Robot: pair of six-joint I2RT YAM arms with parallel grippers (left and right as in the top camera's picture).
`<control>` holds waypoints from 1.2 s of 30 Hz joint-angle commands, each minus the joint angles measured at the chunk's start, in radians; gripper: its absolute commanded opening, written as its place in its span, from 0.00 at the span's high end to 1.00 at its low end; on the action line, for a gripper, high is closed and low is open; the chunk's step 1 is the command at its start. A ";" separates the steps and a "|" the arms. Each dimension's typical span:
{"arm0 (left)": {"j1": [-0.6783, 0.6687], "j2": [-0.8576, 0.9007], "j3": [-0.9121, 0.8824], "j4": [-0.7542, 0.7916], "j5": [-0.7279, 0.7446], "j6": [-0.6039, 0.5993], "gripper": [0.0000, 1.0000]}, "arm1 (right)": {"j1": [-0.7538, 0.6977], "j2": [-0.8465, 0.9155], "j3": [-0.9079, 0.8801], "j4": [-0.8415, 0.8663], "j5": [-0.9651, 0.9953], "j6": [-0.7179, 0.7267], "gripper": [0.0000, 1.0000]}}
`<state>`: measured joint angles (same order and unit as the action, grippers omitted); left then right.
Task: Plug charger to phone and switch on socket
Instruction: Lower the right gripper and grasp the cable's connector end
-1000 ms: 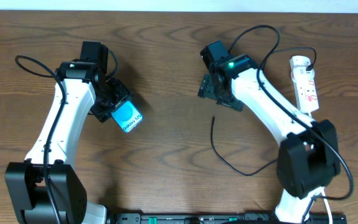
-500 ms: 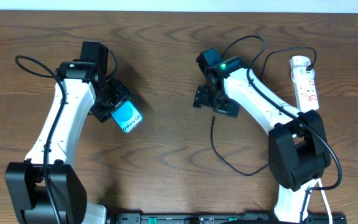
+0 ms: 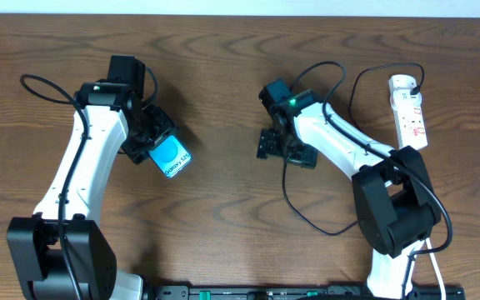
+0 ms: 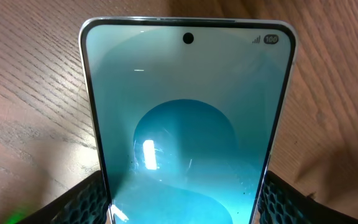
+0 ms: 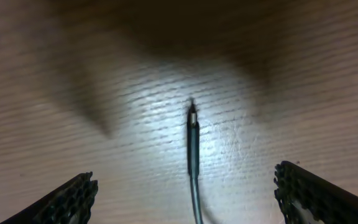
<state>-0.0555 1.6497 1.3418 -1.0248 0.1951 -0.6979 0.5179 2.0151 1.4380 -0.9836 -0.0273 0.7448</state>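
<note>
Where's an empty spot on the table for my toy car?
The table is bare between the phone and the charger cable, and in front of them. It's crowded on the right, around the power strip.

The right gripper (image 3: 286, 151) swings left and lower across the table (image 3: 223, 217), its spread jaws now flanking the plug tip of the charger (image 5: 192, 140).

There is one phone (image 3: 170, 157), one charger (image 3: 294, 204) and one socket (image 3: 410, 112), all at one wooden table (image 3: 223, 67). Two grippers are in view, one left gripper (image 3: 152, 143) and one right gripper (image 3: 286, 153).
</note>
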 commanded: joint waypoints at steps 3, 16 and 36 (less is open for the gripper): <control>-0.003 -0.002 0.003 -0.003 -0.013 0.017 0.93 | 0.008 0.002 -0.053 0.031 0.005 0.002 0.09; -0.003 -0.002 0.003 -0.003 -0.013 0.017 0.93 | 0.022 0.005 -0.088 0.080 -0.006 0.003 0.12; -0.003 -0.002 0.003 -0.003 -0.013 0.018 0.93 | 0.039 0.006 -0.114 0.113 0.074 0.012 0.14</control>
<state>-0.0555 1.6497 1.3418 -1.0245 0.1955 -0.6979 0.5533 2.0151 1.3327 -0.8768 -0.0021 0.7544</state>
